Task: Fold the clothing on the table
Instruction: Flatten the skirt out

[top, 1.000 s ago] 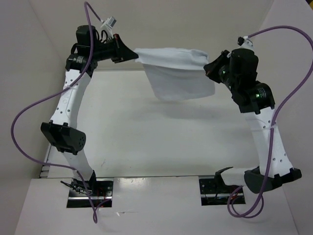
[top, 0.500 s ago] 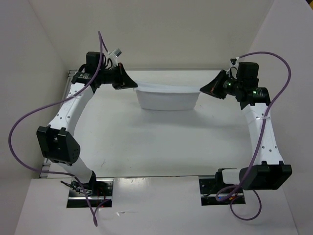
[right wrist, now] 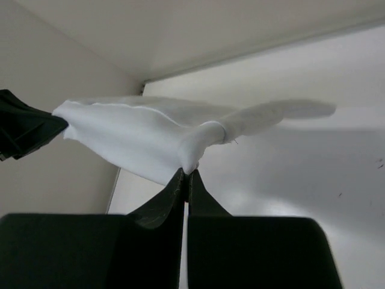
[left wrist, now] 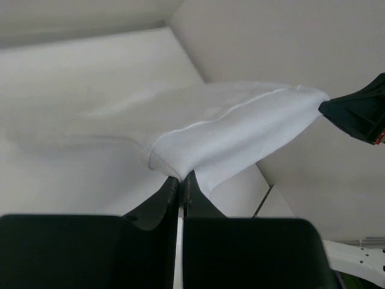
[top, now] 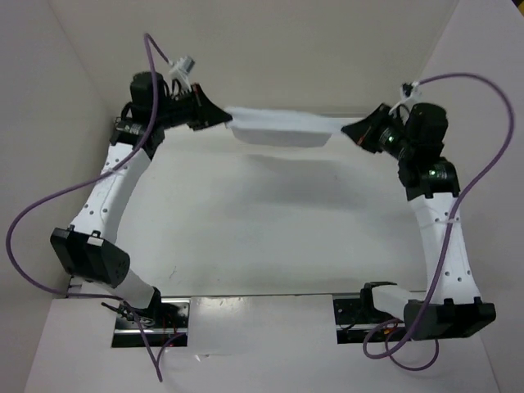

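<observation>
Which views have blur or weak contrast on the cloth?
Top external: slightly blurred, and the clothing barely separates from the table; soft shadow under it. Left wrist: its left side smeared, left gripper a dark silhouette. Right wrist: far flap blurred.

I find the clothing (top: pixel 282 127) stretched along the far edge of the table (top: pixel 270 237), barring passage. Between left arm (top: pixel 106 196) and right arm (top: pixel 438 237), the middle is open.

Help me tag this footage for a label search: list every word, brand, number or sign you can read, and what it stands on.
None can be read.
The clothing is plain white in all three views. The table, the left gripper and the right gripper show no legible print.
</observation>
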{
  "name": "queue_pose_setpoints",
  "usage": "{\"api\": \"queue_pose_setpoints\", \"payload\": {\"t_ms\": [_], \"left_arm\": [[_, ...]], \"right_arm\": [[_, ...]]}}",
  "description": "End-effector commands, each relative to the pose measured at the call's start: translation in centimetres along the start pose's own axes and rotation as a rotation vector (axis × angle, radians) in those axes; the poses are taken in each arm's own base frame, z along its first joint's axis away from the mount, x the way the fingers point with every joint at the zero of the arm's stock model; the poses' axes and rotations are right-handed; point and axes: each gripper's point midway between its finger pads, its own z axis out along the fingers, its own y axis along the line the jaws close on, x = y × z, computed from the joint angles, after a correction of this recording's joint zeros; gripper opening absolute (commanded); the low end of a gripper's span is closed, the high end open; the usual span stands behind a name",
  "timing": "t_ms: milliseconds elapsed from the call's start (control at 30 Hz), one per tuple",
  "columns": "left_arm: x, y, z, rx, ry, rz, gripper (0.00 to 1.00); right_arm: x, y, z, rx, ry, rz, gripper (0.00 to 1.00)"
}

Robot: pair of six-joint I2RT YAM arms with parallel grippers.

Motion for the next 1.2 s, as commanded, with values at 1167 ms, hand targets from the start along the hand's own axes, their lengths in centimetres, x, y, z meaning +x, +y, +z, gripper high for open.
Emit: {"api": "queue_pose_setpoints", "payload": {"t_ms": [1167], "left_arm": [[24.7, 5.8, -1.6, -0.138, 0.511, -0.466, 0.03]], "right_arm": [[21.6, -7.1, -5.1, 0.293, 0.574, 0.312, 0.00]]}}
